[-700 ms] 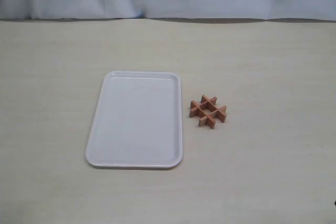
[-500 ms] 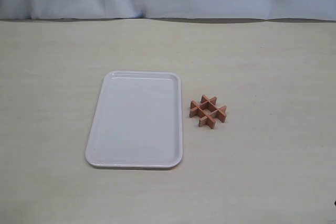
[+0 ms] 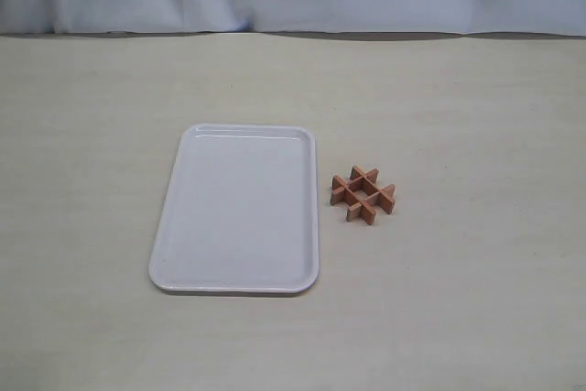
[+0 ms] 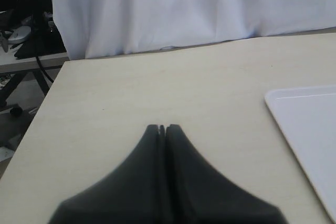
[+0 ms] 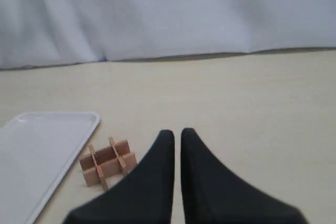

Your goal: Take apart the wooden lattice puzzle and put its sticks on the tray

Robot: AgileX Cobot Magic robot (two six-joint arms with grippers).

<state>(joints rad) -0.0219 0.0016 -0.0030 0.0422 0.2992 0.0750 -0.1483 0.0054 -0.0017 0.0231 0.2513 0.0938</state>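
Lying whole just beside the tray, the wooden lattice puzzle.

No legible text, labels or numbers, apparently, anywhere.

Glossy white plastic tray, matt reddish wooden lattice puzzle, matt pale tabletop.

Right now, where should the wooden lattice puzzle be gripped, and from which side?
Probably from straight above, pinching one projecting stick end on the side away from the tray. The wooden lattice puzzle lies flat, its slats standing on edge with free ends past the crossings.
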